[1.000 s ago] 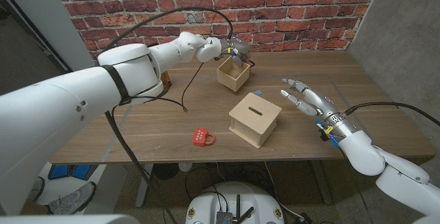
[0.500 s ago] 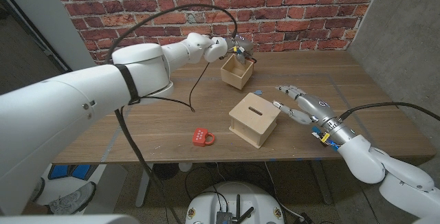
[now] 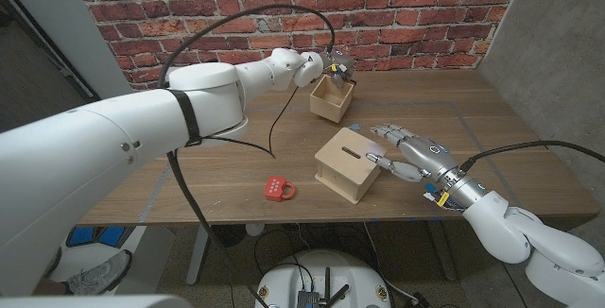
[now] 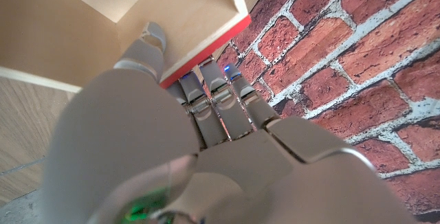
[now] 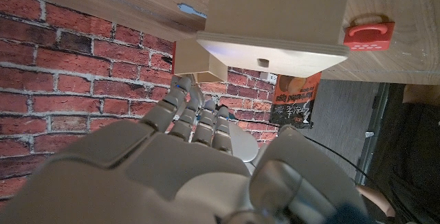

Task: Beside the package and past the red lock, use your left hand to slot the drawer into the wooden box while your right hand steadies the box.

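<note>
Left hand [image 3: 333, 65] gripping drawer [image 3: 332, 97] rim at surface's far side, right hand [image 3: 408, 149] fingers spread, close to wooden box [image 3: 349, 162] at mid-surface, red lock [image 3: 278, 189] near front edge.

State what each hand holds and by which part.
The left hand grips the drawer by its rim, thumb inside. The right hand holds nothing; its fingers are close to the wooden box.

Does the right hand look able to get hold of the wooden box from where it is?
Probably yes. The right hand is at the wooden box, fingertips at its right side, with bare table around it. The drawer, held by the left hand, is farther back, out of its way.
</note>
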